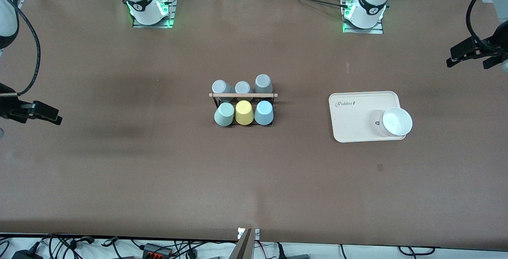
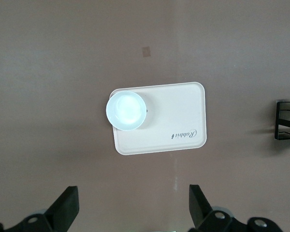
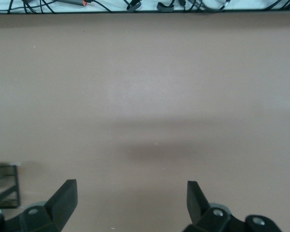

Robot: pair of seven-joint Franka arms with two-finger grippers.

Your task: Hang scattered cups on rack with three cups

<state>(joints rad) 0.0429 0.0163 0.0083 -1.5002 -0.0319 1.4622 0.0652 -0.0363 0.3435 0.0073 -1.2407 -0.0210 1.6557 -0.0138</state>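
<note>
The black wire rack (image 1: pixel 243 95) with its wooden dowel stands mid-table. A pale mint cup (image 1: pixel 224 114) and a light blue cup (image 1: pixel 263 112) sit upside down in its row nearer the front camera, a yellow cup (image 1: pixel 244 112) between them. Three grey cups (image 1: pixel 243 88) fill the row nearer the robots' bases. My left gripper (image 1: pixel 468 58) hangs open and empty high over the left arm's end of the table. The right gripper (image 1: pixel 39 114) is open and empty too, over the right arm's end. The rack's edge (image 2: pixel 282 126) shows in the left wrist view, and the rack's corner (image 3: pixel 9 186) in the right wrist view.
A cream tray (image 1: pixel 357 124) lies between the rack and the left arm's end of the table, with a white bowl (image 1: pixel 396 122) on the corner nearest the front camera. From the left wrist, the tray (image 2: pixel 174 116) and bowl (image 2: pixel 126 109) lie below. Cables run along the table's edges.
</note>
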